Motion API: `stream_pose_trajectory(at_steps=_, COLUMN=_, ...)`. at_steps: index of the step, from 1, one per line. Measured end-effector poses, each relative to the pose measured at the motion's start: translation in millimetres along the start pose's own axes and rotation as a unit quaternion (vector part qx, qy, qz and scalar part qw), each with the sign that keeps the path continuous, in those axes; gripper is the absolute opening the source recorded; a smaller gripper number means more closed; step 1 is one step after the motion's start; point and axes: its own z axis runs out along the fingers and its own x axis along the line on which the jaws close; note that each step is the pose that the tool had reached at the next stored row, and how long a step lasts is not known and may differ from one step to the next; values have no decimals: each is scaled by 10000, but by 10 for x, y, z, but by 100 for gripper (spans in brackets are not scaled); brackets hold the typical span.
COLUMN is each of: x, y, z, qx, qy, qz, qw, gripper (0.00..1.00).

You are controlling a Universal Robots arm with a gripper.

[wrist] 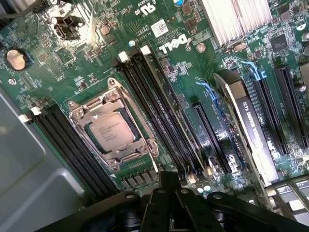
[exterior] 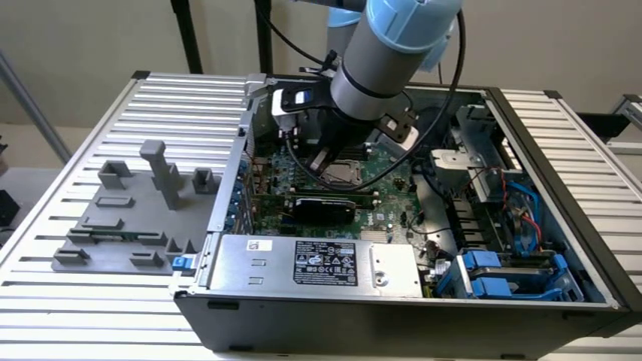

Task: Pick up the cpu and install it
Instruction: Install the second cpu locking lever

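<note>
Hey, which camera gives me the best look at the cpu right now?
The wrist view. There the cpu lies flat inside the metal frame of the socket on the green motherboard, its silver top fully exposed with faint printing. In the exterior view it is a small grey patch just below the arm, partly hidden by cables.

even, soft daylight — glare on the heatsink (wrist: 236,21) and cpu (wrist: 112,131) lid — the near end effector (wrist: 169,203) blurred dark.
</note>
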Motion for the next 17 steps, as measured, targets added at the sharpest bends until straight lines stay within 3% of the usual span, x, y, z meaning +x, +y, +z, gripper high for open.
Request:
stream_pose_trajectory(at_steps=5, x=24, y=-2, z=17, qx=0, qy=3, qz=9, qw=10000, gripper=11)
stream_pose_trajectory(at_steps=12, x=62, y=57, z=12, qx=-2, qy=6, qz=17, qw=10000, gripper=11)
stream_pose_trajectory(at_steps=17, x=70, y=74, z=90, qx=-4, qy=8, qz=30, qw=10000, gripper=11)
